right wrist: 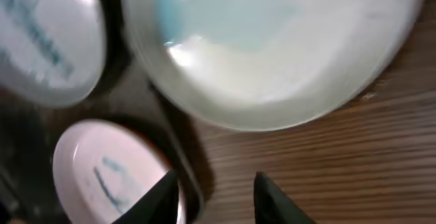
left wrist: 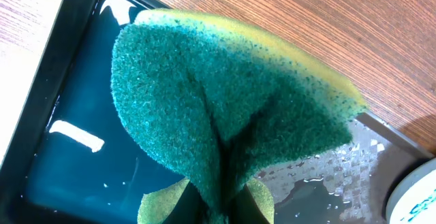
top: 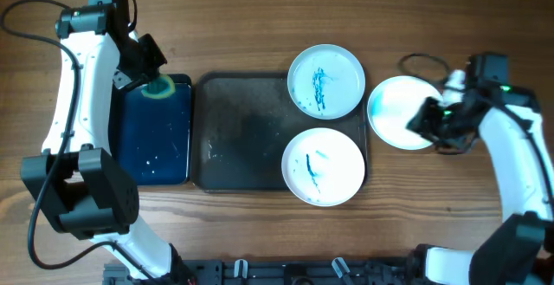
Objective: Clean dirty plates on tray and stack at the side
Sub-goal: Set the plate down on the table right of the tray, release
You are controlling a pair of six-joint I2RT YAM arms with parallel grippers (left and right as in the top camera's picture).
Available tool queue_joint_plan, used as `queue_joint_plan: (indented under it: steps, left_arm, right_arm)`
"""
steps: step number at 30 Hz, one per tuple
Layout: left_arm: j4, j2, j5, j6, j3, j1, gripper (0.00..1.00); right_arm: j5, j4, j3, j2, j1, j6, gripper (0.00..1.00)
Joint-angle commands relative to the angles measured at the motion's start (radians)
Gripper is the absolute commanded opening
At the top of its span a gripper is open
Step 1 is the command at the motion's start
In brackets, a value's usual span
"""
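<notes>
Left gripper point(top: 151, 77) is clamped shut on the green-yellow sponge point(left wrist: 225, 108), hanging over the small black tray point(top: 183, 129) of blue water, just left of the grey tray point(top: 242, 129). Two streaked plates point(top: 325, 80) point(top: 323, 165) sit at the grey tray's right end. A third plate point(top: 394, 112) lies on the table just beside them. Right gripper point(right wrist: 216, 186) is over its right edge, jaws partly apart and holding nothing. A black cable point(top: 420, 59) loops nearby.
</notes>
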State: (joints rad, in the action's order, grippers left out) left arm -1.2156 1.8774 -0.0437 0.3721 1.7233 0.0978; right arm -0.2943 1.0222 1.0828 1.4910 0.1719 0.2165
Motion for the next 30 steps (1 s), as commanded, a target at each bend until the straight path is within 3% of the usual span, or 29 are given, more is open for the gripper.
queue_joint_plan:
  steps: [1,9,24,30]
  left_arm:
    - [0.0,-0.013,-0.012,0.0,0.01,-0.006,0.04]
    - [0.0,-0.013,-0.012,0.002,0.01,-0.019,0.04]
    - [-0.003,-0.013,-0.012,0.002,0.01,-0.019,0.04]
    - [0.0,-0.013,-0.012,0.002,0.01,-0.019,0.04]
  right_arm:
    - [-0.042,0.011,0.005,-0.004,-0.156,-0.082,0.38]
    - [0.009,-0.031,-0.079,0.068,-0.352,-0.072,0.37]
    - [-0.059,-0.256,-0.28,0.089,-0.365,-0.108,0.36]
    - [-0.092,-0.282,-0.28,0.089,-0.378,-0.066,0.15]
